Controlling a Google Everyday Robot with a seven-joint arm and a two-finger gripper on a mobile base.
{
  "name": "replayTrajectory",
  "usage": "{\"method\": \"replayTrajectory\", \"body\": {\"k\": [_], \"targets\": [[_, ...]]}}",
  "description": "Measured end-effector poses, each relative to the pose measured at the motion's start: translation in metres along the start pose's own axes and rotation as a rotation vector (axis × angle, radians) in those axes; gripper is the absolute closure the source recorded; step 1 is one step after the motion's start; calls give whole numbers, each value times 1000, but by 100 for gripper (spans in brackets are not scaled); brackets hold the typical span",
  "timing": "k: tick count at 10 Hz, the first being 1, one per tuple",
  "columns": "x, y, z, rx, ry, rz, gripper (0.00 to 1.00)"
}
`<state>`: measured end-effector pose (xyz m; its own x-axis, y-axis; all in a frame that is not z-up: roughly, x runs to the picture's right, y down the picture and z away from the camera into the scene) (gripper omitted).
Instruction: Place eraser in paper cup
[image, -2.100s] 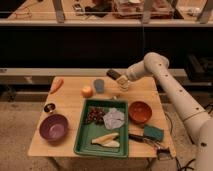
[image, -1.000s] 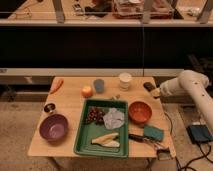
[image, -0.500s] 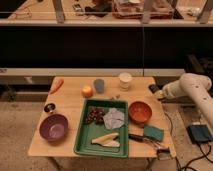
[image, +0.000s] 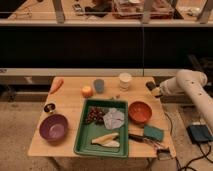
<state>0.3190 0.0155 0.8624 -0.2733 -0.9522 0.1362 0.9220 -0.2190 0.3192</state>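
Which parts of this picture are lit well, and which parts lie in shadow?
Camera view: warm light covers the table and the paper cup; the shelf front behind is nearly black; the gripper, at the table's right edge, is lit too.

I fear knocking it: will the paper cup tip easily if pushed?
Likely light: the paper cup is small, so it may slide. Standing upright, it could tip if pushed high. The gripper, shut, is right of it, apart.
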Motion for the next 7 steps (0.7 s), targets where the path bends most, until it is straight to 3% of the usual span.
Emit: {"method": "replayTrajectory", "body": {"k": [3, 7], "targets": [[10, -3, 3, 2, 4, -18, 100], [39, -4, 5, 6, 57, -39, 100]]}}
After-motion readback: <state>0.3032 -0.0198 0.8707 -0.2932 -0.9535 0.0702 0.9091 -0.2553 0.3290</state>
